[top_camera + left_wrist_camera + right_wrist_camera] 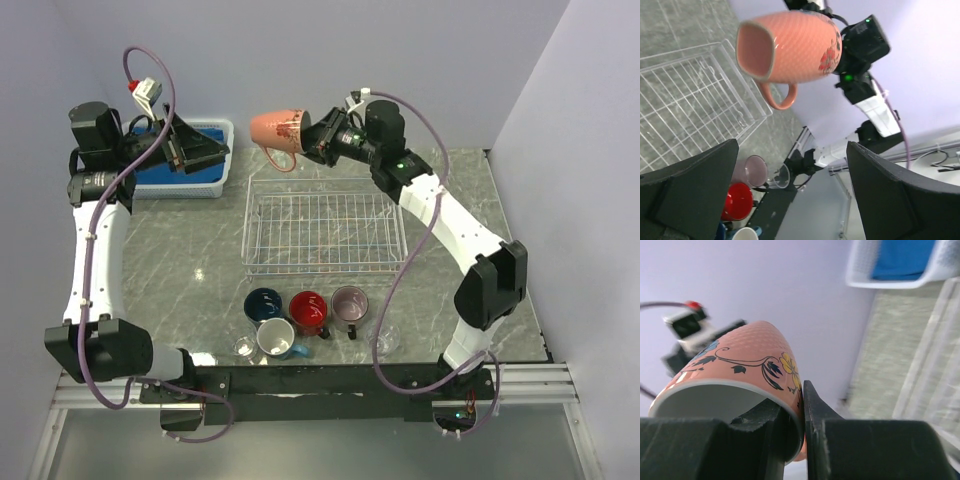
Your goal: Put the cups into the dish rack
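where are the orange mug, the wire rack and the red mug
orange mug (278, 127), top view, on its outer wall
wire rack (320, 225), top view, on its bare grid floor
red mug (309, 310), top view, on its inside

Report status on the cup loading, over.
Right gripper shut on salmon mug, held sideways, raised near dish rack far-left corner. Left gripper open, empty. Rack bare, nothing in the way.

Dish rack (320, 228) grid open from above; only the salmon mug (280, 128), pinched in the right gripper (312, 136), hangs in the air by its far left corner. Near edge fenced by navy mug (264, 304), red mug (308, 308) and mauve mug (349, 302) in a tight row. Bare table (200, 255) strip between rack and white basket (205, 190).
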You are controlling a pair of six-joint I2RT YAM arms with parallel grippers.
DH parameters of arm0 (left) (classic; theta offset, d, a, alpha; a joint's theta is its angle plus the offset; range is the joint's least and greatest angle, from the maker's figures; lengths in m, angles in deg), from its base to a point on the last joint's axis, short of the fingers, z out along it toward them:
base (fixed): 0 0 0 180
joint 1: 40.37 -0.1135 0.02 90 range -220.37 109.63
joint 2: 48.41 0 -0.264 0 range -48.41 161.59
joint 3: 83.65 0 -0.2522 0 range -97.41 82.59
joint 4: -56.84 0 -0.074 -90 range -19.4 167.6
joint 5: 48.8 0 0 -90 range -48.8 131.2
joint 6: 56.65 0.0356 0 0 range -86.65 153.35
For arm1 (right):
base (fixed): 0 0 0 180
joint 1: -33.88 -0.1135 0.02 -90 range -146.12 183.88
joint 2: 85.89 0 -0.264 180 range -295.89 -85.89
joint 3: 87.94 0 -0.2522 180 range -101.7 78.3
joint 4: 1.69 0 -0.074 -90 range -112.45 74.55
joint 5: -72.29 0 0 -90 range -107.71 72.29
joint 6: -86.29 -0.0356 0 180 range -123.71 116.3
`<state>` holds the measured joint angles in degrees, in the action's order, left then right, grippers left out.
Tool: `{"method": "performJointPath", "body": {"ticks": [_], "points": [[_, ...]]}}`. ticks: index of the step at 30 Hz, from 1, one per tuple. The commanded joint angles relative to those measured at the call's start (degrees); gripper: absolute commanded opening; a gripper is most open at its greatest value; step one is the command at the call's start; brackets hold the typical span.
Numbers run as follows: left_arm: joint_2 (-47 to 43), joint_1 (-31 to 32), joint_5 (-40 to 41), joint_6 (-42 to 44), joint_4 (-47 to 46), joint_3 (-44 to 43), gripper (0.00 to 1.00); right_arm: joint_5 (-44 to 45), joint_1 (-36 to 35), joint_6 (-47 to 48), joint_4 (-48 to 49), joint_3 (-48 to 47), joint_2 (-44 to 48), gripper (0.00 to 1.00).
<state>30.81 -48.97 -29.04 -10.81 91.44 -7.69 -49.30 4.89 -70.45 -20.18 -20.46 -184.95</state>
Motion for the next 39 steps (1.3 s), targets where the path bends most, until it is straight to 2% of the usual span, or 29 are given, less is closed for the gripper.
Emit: {"method": "performJointPath", "body": {"ticks": [1,6,9,17,24,26,39], "points": [[-3.37,-0.10,-2.63,-5.60,-9.33,1.07,0.96,-6.20,-0.01,-19.63,29.47,1.02,0.99,0.00],[-4.07,0.95,0.97,1.26,-6.69,3.09,0.96,-8.12,-1.94,-30.45,37.25,-1.77,-3.76,0.00],[-3.64,1.92,1.51,0.23,-9.93,4.58,0.96,-8.57,-3.08,-27.41,31.47,-6.25,-5.96,0.00],[-2.41,7.54,4.84,-5.85,-17.32,4.24,0.96,-8.92,-4.23,-24.41,26.45,-6.09,-6.23,0.00],[-0.91,8.25,6.25,-10.94,-23.03,3.71,0.96,-8.92,-4.23,-24.14,28.11,-0.30,-4.73,0.00],[-0.91,10.44,6.34,-11.56,-23.74,4.06,0.96,-8.92,-4.32,-24.23,28.55,0.06,-4.82,0.00],[-2.40,14.66,7.39,-12.62,-24.18,7.14,0.96,-9.19,-4.58,-25.28,29.08,-3.90,-7.81,0.00]]}}
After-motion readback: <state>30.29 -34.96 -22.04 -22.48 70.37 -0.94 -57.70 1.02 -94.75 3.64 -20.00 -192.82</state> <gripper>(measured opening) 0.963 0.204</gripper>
